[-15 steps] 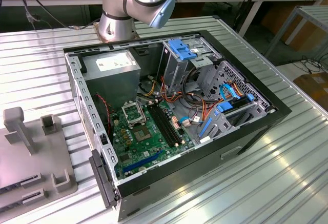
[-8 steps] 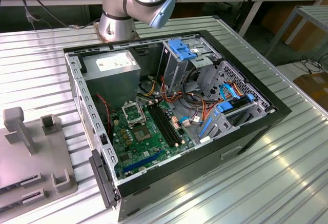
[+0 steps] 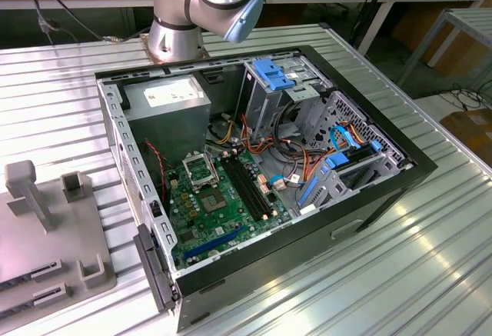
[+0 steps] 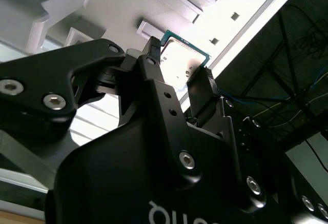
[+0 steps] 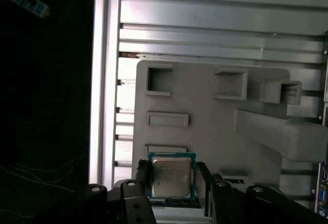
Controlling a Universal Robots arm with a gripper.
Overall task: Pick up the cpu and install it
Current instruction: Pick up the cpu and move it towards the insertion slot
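Observation:
The cpu (image 5: pixel 171 175), a silvery square with a green rim, sits between the two black fingers of my gripper (image 5: pixel 172 184), which is shut on its edges. In the second wrist view the cpu (image 4: pixel 183 55) is pinched at the fingertips of the gripper (image 4: pixel 177 62). It hangs above the grey fixture plate (image 5: pixel 205 131), apart from it. In the exterior view the metal-framed socket (image 3: pixel 201 171) lies on the green motherboard (image 3: pixel 223 213) inside the open computer case (image 3: pixel 384 190).
The grey fixture plate (image 3: pixel 46 228) with raised blocks and pockets lies on the ribbed metal table (image 3: pixel 430 274) at the exterior view's left of the case. Memory slots (image 3: pixel 250 186), cables and blue drive brackets (image 3: pixel 273 72) fill the case. The arm's base (image 3: pixel 177 36) stands behind it.

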